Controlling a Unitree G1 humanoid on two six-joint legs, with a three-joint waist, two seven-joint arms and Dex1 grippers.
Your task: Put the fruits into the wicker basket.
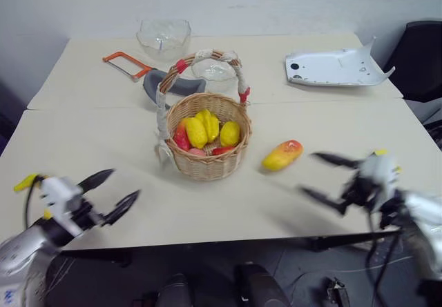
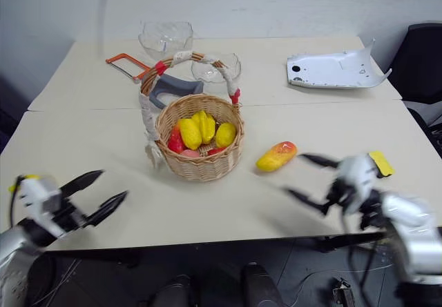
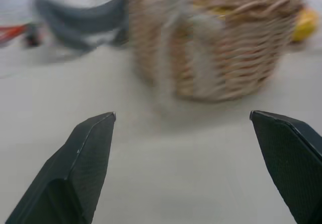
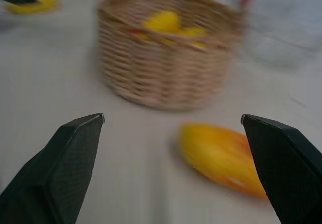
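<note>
Right hand [image 1: 324, 179] agape beside mango [image 1: 282, 155]

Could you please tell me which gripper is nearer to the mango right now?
The right. The right gripper sits just to the robot's right of the mango, open. The left gripper is far off, beyond the basket.

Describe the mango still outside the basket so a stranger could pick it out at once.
Find the wicker basket near the middle of the table. On the tabletop just to its right, apart from it, lies the mango. It is oval, orange-yellow with a red blush at one end, and not inside the basket.
</note>
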